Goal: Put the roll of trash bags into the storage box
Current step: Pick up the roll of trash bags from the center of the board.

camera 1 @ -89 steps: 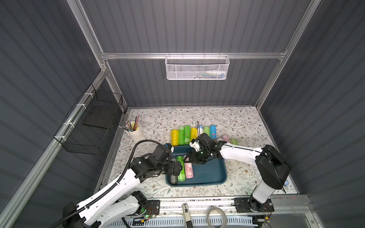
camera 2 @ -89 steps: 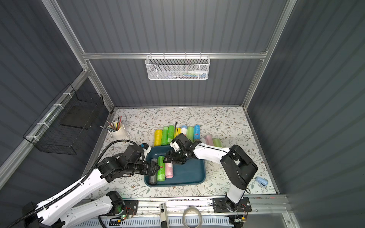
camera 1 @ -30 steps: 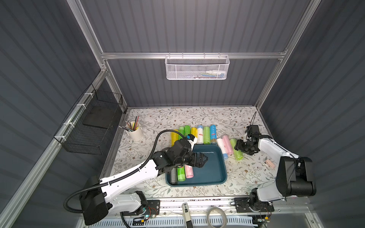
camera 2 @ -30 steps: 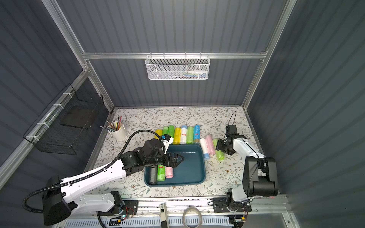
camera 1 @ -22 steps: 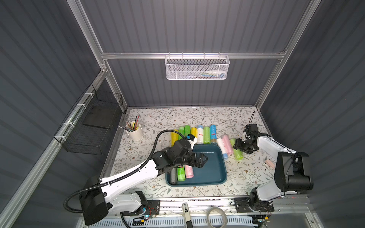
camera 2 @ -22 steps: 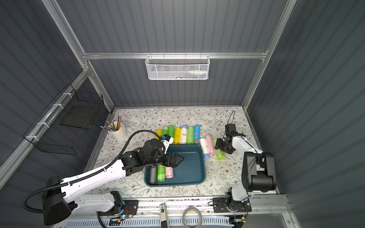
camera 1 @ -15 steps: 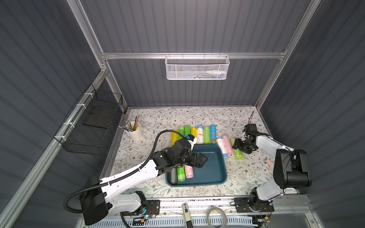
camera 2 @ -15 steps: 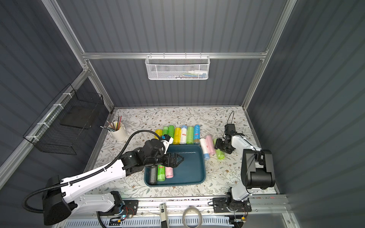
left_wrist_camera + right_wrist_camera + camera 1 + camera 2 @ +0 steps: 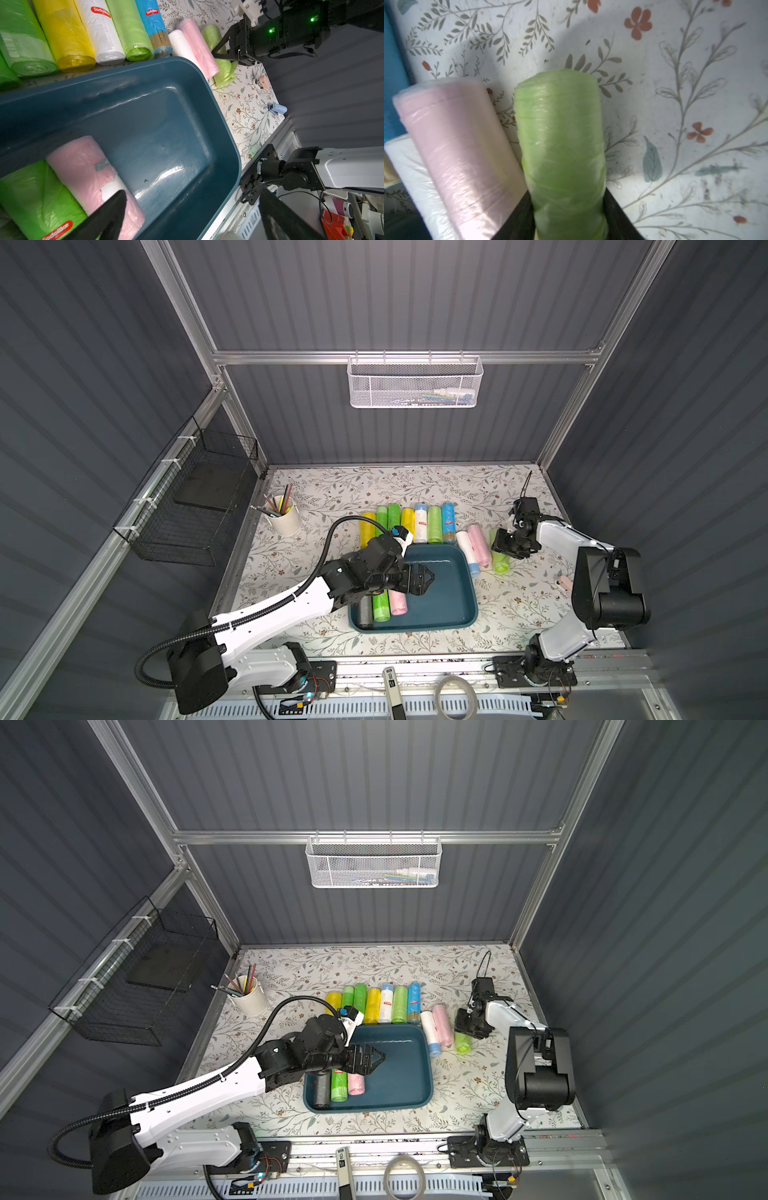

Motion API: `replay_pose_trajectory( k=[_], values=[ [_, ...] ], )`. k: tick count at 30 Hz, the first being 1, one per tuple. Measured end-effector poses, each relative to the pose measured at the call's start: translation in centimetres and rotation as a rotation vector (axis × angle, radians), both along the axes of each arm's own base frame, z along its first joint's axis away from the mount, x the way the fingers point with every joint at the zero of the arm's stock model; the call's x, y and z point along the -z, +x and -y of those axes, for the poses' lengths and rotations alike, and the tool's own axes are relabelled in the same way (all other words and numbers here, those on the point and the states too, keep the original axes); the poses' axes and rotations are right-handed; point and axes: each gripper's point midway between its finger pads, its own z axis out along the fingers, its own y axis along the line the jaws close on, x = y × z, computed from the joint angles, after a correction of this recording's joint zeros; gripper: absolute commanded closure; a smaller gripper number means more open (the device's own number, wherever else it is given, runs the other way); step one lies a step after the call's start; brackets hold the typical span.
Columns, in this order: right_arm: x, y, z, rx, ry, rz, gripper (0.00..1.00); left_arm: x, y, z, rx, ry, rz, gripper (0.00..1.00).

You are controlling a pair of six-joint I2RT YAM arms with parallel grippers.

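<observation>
The roll of trash bags (image 9: 560, 135) is a light green roll lying on the floral mat to the right of the storage box (image 9: 444, 589), seen in both top views (image 9: 462, 1043). My right gripper (image 9: 566, 199) is shut on it, a finger pressed against each side (image 9: 505, 547). The storage box is a dark teal tray (image 9: 162, 133) holding a black roll (image 9: 365, 612), a green roll (image 9: 380, 608) and a pink roll (image 9: 397, 602) at its left end. My left gripper (image 9: 192, 193) hangs open over the box, holding nothing (image 9: 380, 1057).
A pink roll (image 9: 456, 149) and a white roll (image 9: 465, 549) lie just left of the green one. Several coloured rolls (image 9: 415, 518) line the box's far side. A pencil cup (image 9: 284, 516), a black wire basket (image 9: 195, 506), a white mesh basket (image 9: 413, 383) and a small pink item (image 9: 564, 583) are around.
My right gripper has closed its jaws on the light green roll after shifting slightly toward it. The left arm has stayed still over the box.
</observation>
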Motion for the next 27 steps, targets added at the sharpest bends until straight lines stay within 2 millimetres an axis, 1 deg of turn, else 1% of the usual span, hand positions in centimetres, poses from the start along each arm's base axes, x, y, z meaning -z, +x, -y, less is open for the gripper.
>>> replay_pose_trajectory(
  k=[7, 11, 16, 21, 25, 27],
  values=[
    [-0.2, 0.0, 0.2, 0.000, -0.013, 0.007, 0.61, 0.2, 0.0, 0.0, 0.000, 0.005, -0.003, 0.00],
    [-0.8, -0.7, 0.5, 0.008, -0.029, 0.020, 0.61, 0.2, 0.1, -0.1, -0.007, 0.009, 0.001, 0.00],
    [-3.1, -0.8, 0.2, 0.012, -0.009, 0.078, 0.61, -0.5, 0.1, -1.1, -0.030, 0.000, 0.030, 0.00],
    [-5.4, -1.3, 0.1, 0.013, -0.003, 0.123, 0.61, -2.0, 0.2, -2.3, -0.066, -0.016, 0.073, 0.00],
    [-7.0, -2.0, -0.5, 0.000, 0.017, 0.148, 0.60, -2.2, 0.3, -3.4, -0.096, -0.007, 0.093, 0.00],
    [-8.1, -2.4, -1.2, -0.016, 0.034, 0.170, 0.60, -2.3, 0.2, -4.1, -0.111, 0.004, 0.101, 0.00]
  ],
)
